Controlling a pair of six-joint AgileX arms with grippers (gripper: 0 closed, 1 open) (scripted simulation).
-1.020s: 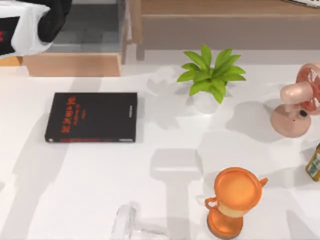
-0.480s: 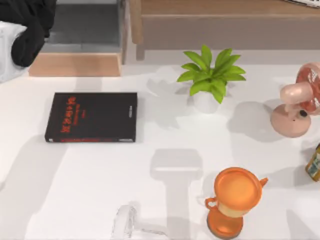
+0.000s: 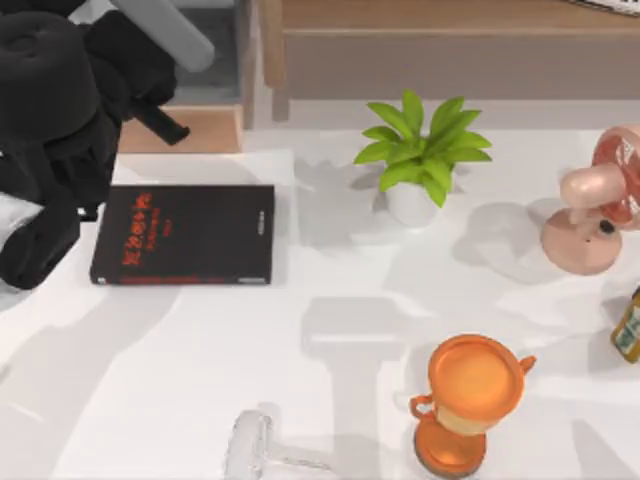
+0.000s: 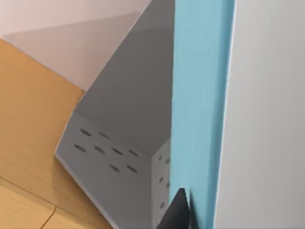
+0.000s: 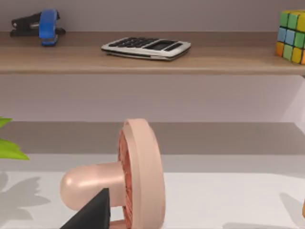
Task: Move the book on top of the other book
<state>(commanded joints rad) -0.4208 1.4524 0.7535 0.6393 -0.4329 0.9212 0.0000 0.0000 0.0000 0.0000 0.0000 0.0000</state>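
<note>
Black red-lettered book [image 3: 183,235] lies flat left; teal book [image 4: 200,95] upright.

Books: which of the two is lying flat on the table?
The black book with red lettering lies flat on the table. The teal book shows edge-on, close against the left claw's camera.
</note>
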